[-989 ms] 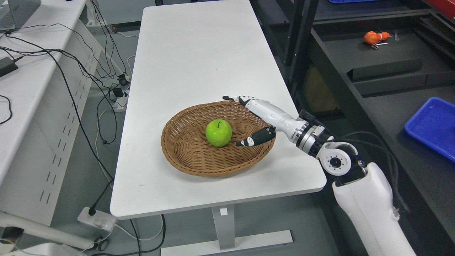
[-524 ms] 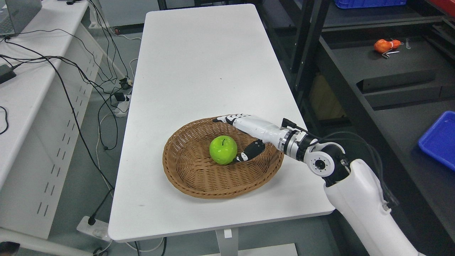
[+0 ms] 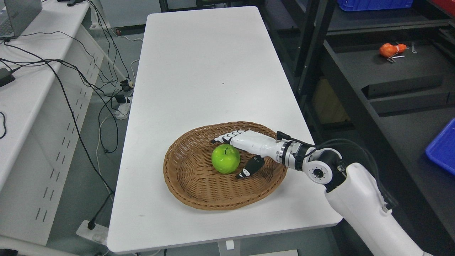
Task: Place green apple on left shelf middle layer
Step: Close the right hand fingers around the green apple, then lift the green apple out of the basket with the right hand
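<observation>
green apple point(image 3: 225, 158), beside spread right hand point(image 3: 245, 147)

No text, label, brand, number or sign can be read anywhere in this view.

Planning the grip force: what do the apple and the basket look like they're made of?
Green apple: very uniform green with a glossy highlight, so possibly plastic or wax; real fruit can't be ruled out.
Basket: brown woven wicker or rattan, matte, with visible woven strands and a braided rim.
</observation>
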`<state>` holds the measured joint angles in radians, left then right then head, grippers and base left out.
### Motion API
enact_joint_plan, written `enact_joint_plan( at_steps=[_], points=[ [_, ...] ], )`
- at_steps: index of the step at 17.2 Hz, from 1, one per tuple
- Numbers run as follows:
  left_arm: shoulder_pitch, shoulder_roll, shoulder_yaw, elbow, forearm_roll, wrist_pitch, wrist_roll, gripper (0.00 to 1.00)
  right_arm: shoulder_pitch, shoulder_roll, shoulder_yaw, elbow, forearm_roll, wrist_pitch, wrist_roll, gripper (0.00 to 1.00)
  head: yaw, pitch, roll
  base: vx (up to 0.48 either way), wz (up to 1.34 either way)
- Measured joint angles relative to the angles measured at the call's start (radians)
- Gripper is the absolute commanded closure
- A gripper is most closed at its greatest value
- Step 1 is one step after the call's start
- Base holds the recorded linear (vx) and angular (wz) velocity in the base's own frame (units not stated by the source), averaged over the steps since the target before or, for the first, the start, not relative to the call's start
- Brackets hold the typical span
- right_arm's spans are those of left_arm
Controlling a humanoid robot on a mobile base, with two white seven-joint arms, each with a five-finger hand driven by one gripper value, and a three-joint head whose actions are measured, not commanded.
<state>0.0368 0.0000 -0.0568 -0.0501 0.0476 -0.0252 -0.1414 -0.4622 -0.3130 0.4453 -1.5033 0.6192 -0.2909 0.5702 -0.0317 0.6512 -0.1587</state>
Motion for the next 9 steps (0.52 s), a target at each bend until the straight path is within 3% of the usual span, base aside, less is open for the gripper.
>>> enact_joint_plan(
  at_steps=[5, 9],
  points=[
    [0.0, 0.0, 0.0, 0.0, 0.0, 0.0, 0.0, 0.0, 0.003, -0.014, 0.016, 0.01, 0.007, -0.028, -0.042, 0.18, 0.0, 0.0, 0.0, 0.019, 0.0],
    [0.0, 0.0, 0.0, 0.0, 0.0, 0.0, 0.0, 0.0, 0.013, -0.024, 0.024, 0.015, 0.009, -0.057, -0.049, 0.2, 0.0, 0.0, 0.0, 0.0, 0.0]
  ],
)
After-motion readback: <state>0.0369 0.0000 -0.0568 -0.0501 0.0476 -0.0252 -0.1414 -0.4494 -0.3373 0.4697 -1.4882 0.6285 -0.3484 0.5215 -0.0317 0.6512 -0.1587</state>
